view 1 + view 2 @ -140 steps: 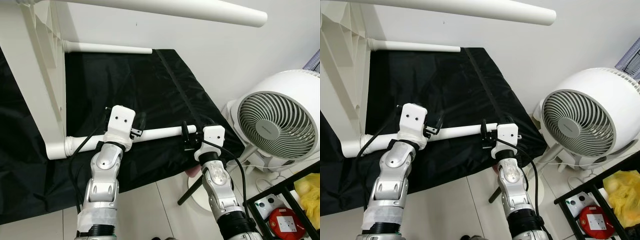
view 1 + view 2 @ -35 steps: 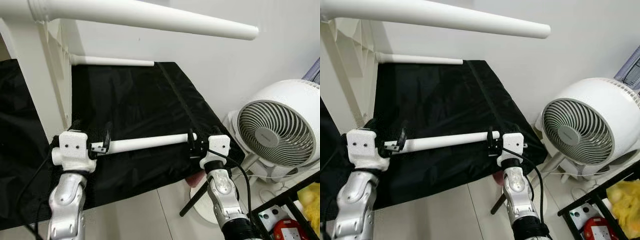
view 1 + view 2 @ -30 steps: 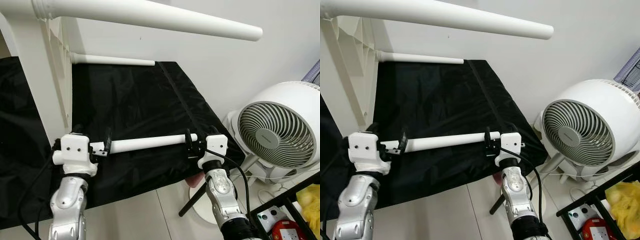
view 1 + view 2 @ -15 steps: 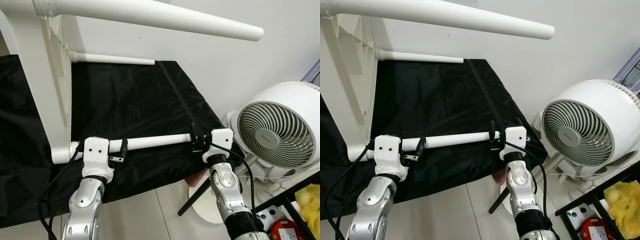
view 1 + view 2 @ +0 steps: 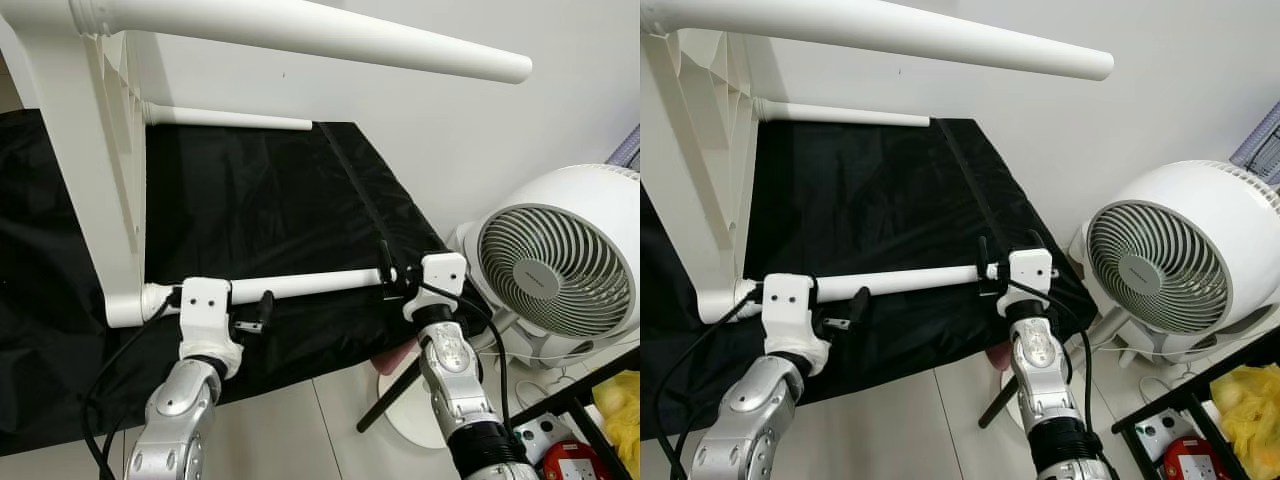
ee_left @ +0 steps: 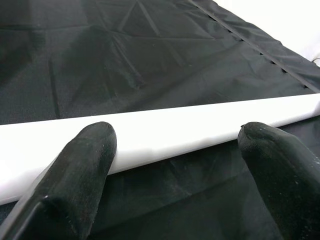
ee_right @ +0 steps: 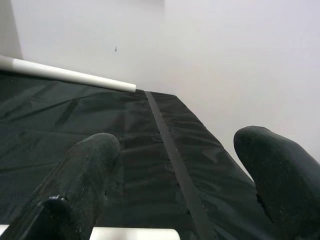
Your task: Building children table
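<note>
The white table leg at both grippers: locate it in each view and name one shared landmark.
Left eye: white table leg lower centre, between the grippers.
Right eye: lower centre-left.
Left wrist: crossing the frame behind the fingers.
Right wrist: its end at the bottom edge.
Landmark: black cloth.

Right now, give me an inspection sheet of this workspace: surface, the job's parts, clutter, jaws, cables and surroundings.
Surface: black cloth spread over the floor.
Job's things: white table frame tipped on its side; front leg lying level, its thick end at the frame's corner; top leg and far leg sticking out of the frame.
Clutter: nothing seen on the cloth.
Grippers: left gripper, jaws open at the front leg near the frame; right gripper at the leg's free tip, jaws open.
Cables: black cables running along both arms.
Surroundings: white fan, white wall, black rack with a yellow bag.
</note>
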`<state>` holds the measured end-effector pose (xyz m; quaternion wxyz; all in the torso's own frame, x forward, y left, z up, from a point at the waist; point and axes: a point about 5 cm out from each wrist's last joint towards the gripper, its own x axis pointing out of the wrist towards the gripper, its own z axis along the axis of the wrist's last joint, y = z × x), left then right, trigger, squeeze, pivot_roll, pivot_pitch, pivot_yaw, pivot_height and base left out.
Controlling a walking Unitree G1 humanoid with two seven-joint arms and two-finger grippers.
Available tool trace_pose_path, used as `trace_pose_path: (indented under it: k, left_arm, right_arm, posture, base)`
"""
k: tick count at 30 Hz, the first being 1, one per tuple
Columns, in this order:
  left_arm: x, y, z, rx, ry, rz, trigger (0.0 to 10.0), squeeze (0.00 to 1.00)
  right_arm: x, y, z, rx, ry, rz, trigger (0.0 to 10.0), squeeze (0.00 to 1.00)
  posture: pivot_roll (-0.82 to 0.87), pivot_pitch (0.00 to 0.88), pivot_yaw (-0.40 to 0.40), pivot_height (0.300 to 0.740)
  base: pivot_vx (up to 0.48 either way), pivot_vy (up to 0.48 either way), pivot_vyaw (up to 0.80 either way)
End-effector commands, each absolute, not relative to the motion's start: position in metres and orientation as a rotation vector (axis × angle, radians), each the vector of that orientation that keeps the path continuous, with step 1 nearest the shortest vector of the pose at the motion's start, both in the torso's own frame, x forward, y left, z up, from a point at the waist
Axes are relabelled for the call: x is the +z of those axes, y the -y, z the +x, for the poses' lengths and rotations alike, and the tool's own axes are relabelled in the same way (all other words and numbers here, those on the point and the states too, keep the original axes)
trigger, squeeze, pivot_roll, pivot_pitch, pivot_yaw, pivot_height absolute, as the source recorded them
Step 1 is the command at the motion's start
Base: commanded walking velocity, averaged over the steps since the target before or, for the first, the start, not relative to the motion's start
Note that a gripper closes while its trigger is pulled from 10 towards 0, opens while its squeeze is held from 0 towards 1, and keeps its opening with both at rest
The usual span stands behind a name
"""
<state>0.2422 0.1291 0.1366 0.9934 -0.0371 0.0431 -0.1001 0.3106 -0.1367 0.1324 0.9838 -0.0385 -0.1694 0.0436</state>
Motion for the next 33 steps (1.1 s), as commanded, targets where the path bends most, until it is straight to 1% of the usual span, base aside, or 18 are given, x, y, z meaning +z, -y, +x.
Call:
trace_pose_path:
  k: [1, 5, 7, 13, 22, 26, 27, 28, 29, 32, 33]
  left_arm:
    - [0.132, -0.117, 0.238, -0.275, -0.121, -0.122, 10.0, 0.0]
    - [0.133, -0.119, 0.237, -0.265, -0.124, -0.136, 10.0, 0.0]
    - [0.132, -0.122, 0.234, -0.229, -0.172, -0.177, 10.0, 0.0]
    - [0.125, -0.131, 0.233, -0.141, -0.261, -0.162, 10.0, 0.0]
    - [0.137, -0.132, 0.227, -0.127, -0.253, -0.189, 10.0, 0.0]
    - [0.138, -0.132, 0.228, -0.134, -0.24, -0.175, 10.0, 0.0]
    - [0.141, -0.132, 0.23, -0.143, -0.213, -0.156, 10.0, 0.0]
    - [0.156, -0.125, 0.233, -0.212, -0.069, -0.039, 10.0, 0.0]
    - [0.161, -0.123, 0.233, -0.232, -0.027, -0.003, 10.0, 0.0]
    - [0.163, -0.121, 0.234, -0.246, 0.006, 0.023, 10.0, 0.0]
    - [0.166, -0.12, 0.235, -0.249, 0.042, 0.075, 10.0, 0.0]
  right_arm:
    - [0.132, 0.142, 0.311, 0.078, 0.333, -0.075, 10.0, 0.0]
    - [0.132, 0.141, 0.31, 0.079, 0.333, -0.075, 10.0, 0.0]
    - [0.133, 0.141, 0.31, 0.083, 0.334, -0.076, 10.0, 0.0]
    - [0.136, 0.137, 0.31, 0.099, 0.35, -0.088, 10.0, 0.0]
    - [0.14, 0.138, 0.312, 0.099, 0.36, -0.088, 10.0, 0.0]
    - [0.139, 0.137, 0.312, 0.102, 0.359, -0.087, 10.0, 0.0]
    - [0.139, 0.136, 0.312, 0.107, 0.358, -0.083, 10.0, 0.0]
    - [0.138, 0.134, 0.31, 0.116, 0.356, -0.081, 10.0, 0.0]
    - [0.138, 0.133, 0.31, 0.119, 0.355, -0.083, 10.0, 0.0]
    - [0.138, 0.133, 0.31, 0.121, 0.354, -0.083, 10.0, 0.0]
    - [0.137, 0.133, 0.309, 0.122, 0.353, -0.085, 10.0, 0.0]
  posture:
    - [0.09, 0.059, -0.153, 0.74]
    - [0.09, 0.059, -0.153, 0.74]
    - [0.1, 0.059, -0.153, 0.74]
    - [0.1, 0.064, -0.154, 0.74]
    - [0.11, 0.063, -0.158, 0.74]
    - [0.11, 0.063, -0.157, 0.74]
    - [0.11, 0.06, -0.16, 0.74]
    - [0.11, 0.062, -0.164, 0.74]
    - [0.11, 0.062, -0.164, 0.74]
    - [0.11, 0.061, -0.165, 0.74]
    - [0.11, 0.057, -0.166, 0.74]
  base:
    - [0.0, 0.0, 0.0]
    - [0.0, 0.0, 0.0]
    - [0.0, 0.0, 0.0]
    - [0.0, 0.0, 0.0]
    - [0.0, 0.0, 0.0]
    - [0.0, 0.0, 0.0]
    - [0.0, 0.0, 0.0]
    - [0.0, 0.0, 0.0]
    - [0.0, 0.0, 0.0]
    - [0.0, 0.0, 0.0]
    - [0.0, 0.0, 0.0]
